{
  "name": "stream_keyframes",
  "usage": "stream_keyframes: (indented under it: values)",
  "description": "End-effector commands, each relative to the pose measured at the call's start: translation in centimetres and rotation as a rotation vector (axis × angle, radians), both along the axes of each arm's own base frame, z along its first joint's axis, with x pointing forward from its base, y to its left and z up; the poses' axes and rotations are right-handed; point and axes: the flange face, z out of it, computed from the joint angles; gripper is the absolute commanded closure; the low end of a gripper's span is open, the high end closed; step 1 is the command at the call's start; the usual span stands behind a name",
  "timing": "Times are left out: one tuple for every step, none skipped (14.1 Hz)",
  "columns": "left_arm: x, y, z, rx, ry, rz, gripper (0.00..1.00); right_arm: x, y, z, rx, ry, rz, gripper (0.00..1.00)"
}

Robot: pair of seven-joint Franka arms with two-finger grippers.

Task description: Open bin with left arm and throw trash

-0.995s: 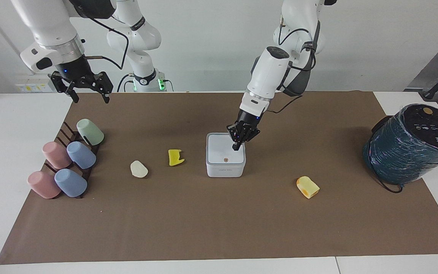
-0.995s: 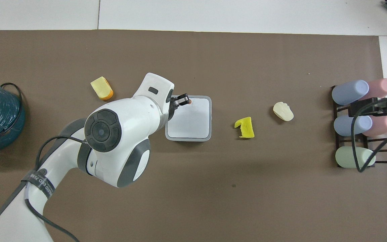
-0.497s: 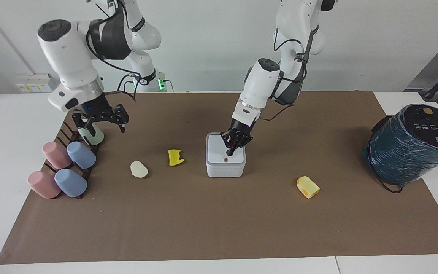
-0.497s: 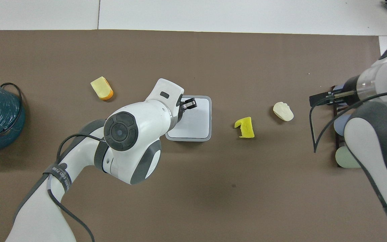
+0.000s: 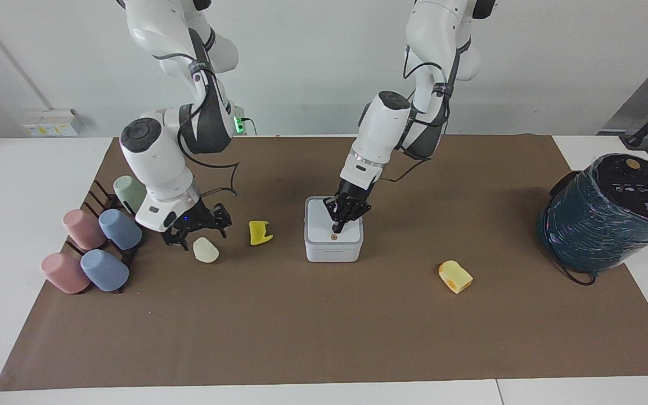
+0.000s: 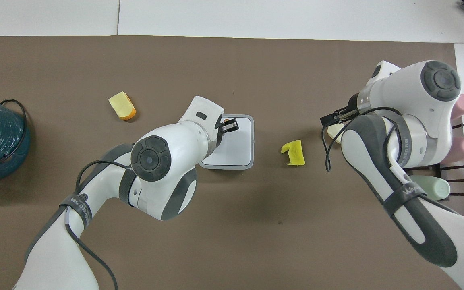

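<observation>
A table covered by a brown mat [image 5: 324,337] is shown, with two white robot arms reaching over it. Near the middle of the mat sits the bin [image 5: 333,245], a small white cube whose grey-rimmed lid is seen lying flat and closed.

The left gripper [image 5: 337,227] has been lowered to the lid surface beside the tiny orange dot [image 5: 333,237], where its tip appears to touch. Its fingers are held together, nothing between them — a pressing pose, it would seem, suited to a push-to-open lid.

The larger change is on the right arm's end of the table. The right gripper [image 5: 197,229], a second ago held high over the cup rack, has been swung down beside the pale cream lump [image 5: 206,250]. Its fingers are spread apart, on the lump's side away from the robots, and the lump is not yet gripped.

The yellow jagged piece [image 5: 260,233] lies between the cream lump and the bin. The yellow-orange bread chunk [image 5: 455,276] lies toward the left arm's end, farther from the robots than the bin. No scrap has been moved.

It is judged that opening and first pickup are being prepared together — the lid must be released before anything can be dropped in.

Pastel cups [image 5: 102,239] on a rack and a dark-teal wrapped cylinder [image 5: 605,216] are left untouched.
</observation>
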Motion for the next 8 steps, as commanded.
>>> stream_keyframes:
  values:
    - [-0.4, -0.6, -2.3, 0.003, 0.023, 0.003, 0.91, -1.4, -0.8, -3.6, -0.002, -0.031, 0.130, 0.00]
    - [-0.1, -0.6, -1.8, 0.000, 0.020, 0.006, 0.90, -2.1, -1.1, -4.8, -0.010, -0.038, 0.169, 0.00]
    - [0.5, -0.2, -0.9, -0.007, 0.011, 0.014, 0.89, -2.7, -1.7, -5.7, -0.015, -0.029, 0.196, 0.00]
    - [1.1, 0.3, 0.2, -0.006, 0.009, 0.015, 0.89, -3.0, -2.0, -6.2, -0.019, -0.020, 0.224, 0.00]
    - [2.3, 1.3, 1.3, -0.004, 0.013, 0.030, 0.89, -3.3, -2.1, -6.8, -0.022, -0.011, 0.244, 0.00]
    - [3.6, 2.5, 2.7, 0.000, 0.028, 0.048, 0.89, -3.4, -2.1, -7.2, -0.026, -0.014, 0.259, 0.00]
    - [4.7, 3.7, 3.8, 0.008, 0.043, 0.061, 0.89, -3.5, -2.3, -7.8, -0.028, -0.019, 0.259, 0.00]
    - [5.9, 5.2, 4.6, 0.011, 0.048, 0.077, 0.89, -3.5, -2.4, -8.3, -0.028, -0.011, 0.254, 0.20]
